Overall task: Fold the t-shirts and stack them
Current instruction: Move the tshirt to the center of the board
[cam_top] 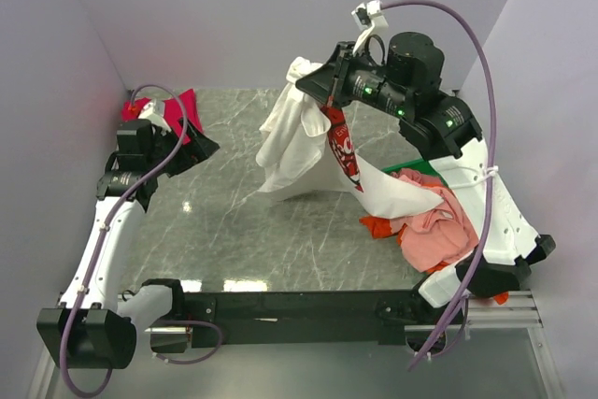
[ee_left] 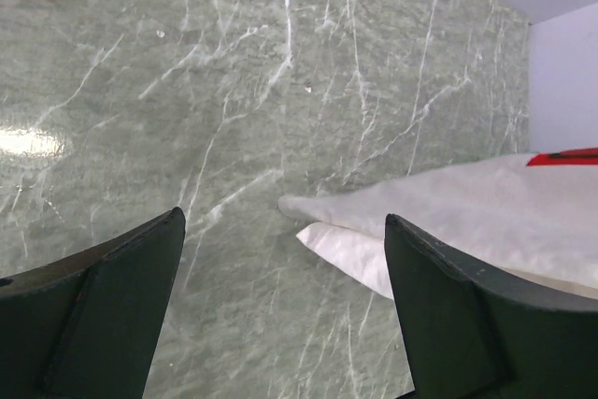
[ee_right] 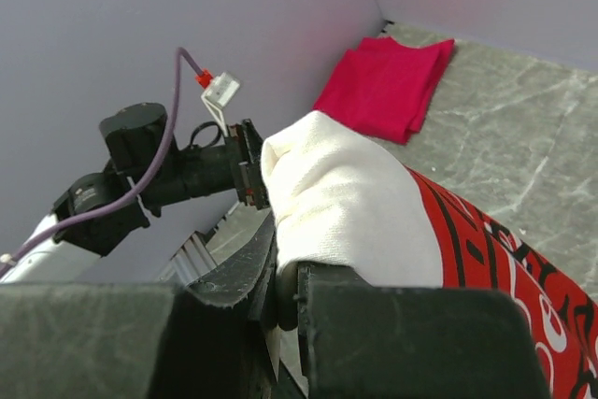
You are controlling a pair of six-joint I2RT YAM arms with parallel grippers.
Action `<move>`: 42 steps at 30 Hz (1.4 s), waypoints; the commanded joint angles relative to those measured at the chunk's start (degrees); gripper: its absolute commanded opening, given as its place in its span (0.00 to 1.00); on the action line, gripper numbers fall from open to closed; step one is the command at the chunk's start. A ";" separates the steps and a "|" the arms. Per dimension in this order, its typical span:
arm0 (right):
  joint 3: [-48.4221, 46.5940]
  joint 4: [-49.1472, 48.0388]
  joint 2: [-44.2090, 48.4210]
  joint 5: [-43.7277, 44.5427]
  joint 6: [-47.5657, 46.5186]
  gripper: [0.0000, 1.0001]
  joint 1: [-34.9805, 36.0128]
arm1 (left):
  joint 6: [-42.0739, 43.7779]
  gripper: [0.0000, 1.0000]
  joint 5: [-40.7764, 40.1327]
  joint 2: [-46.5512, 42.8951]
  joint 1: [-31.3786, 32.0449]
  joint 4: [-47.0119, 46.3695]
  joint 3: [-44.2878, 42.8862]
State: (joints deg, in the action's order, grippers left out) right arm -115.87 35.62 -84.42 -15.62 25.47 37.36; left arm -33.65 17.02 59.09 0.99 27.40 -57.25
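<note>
Now the white shirt (cam_top: pixel 297 137) hangs from the right gripper (cam_top: pixel 322 89), jaws pinching its top, hem trailing on the table (cam_top: pixel 234 231).
Left gripper (ee_left: pixel 285 221) hovers spread wide near the hem. Crimson shirt (cam_top: pixel 179 107) sits in the far-left corner. Pink and orange shirts (cam_top: pixel 432 226) crowd the green bin (cam_top: pixel 417 168) at right.

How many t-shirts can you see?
4. A big white cloth tee with red print hangs from the right gripper; a folded crimson one lies in the far-left corner; a salmon-pink one sits crumpled at right atop an orange one. More may hide underneath.
</note>
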 commanded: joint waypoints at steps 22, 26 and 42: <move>-13.87 -5.82 -16.13 -8.21 3.53 0.00 3.77 | 0.16 0.93 -2.78 1.90 -0.03 -0.06 -3.13; -8.42 -3.54 -15.16 -1.27 3.52 0.00 2.54 | -0.28 0.93 -2.95 1.99 -0.03 -0.33 -3.30; 28.04 3.16 -13.05 7.44 0.62 0.87 -9.32 | 1.92 0.91 -2.08 3.49 0.06 -1.11 0.56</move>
State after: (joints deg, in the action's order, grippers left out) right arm -93.06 40.58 -101.43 -10.09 27.33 27.88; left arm -32.60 13.82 62.30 0.99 28.29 -57.32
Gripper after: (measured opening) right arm 0.866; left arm 0.917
